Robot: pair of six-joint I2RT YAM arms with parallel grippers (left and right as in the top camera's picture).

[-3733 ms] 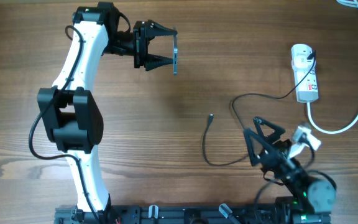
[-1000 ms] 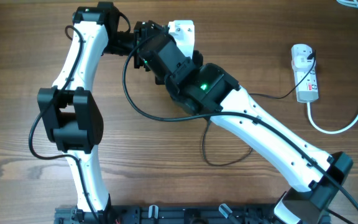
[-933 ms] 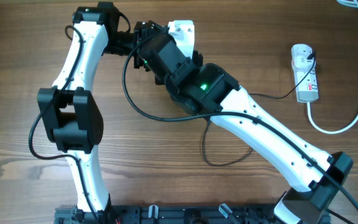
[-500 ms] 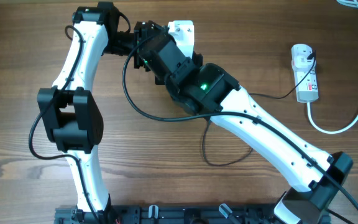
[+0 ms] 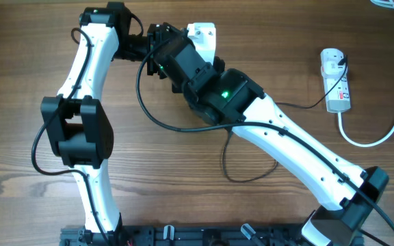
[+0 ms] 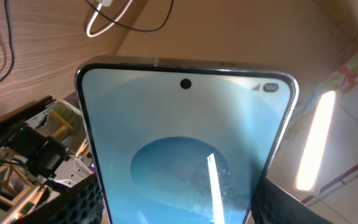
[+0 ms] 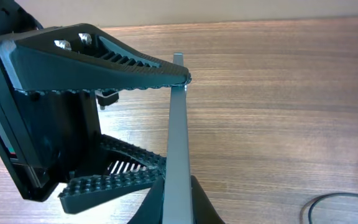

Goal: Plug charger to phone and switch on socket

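The phone (image 6: pixel 179 143) has a teal screen and is held off the table. My left gripper (image 6: pixel 176 211) is opening around it, one black finger on each long side. In the right wrist view the phone (image 7: pixel 179 130) shows edge-on as a thin grey strip. My right gripper (image 7: pixel 180 184) is shut on that edge, and the left gripper (image 7: pixel 174 118) spans the phone above it. The charger (image 5: pixel 226 164) lies as a thin black cable on the wood; its tip is hidden under the right arm (image 5: pixel 279 137). The socket (image 5: pixel 336 80) lies at the far right.
A thick white cord (image 5: pixel 382 137) curves from the socket toward the right edge. The right arm stretches diagonally over the table's middle, with a black arm cable (image 5: pixel 149 113) looping beneath it. The arm bases and a black rail (image 5: pixel 204 236) line the near edge.
The right arm has swung from the near right corner up to the left gripper. Over the last second both arms barely moved, while the right jaws closed on the phone's edge.
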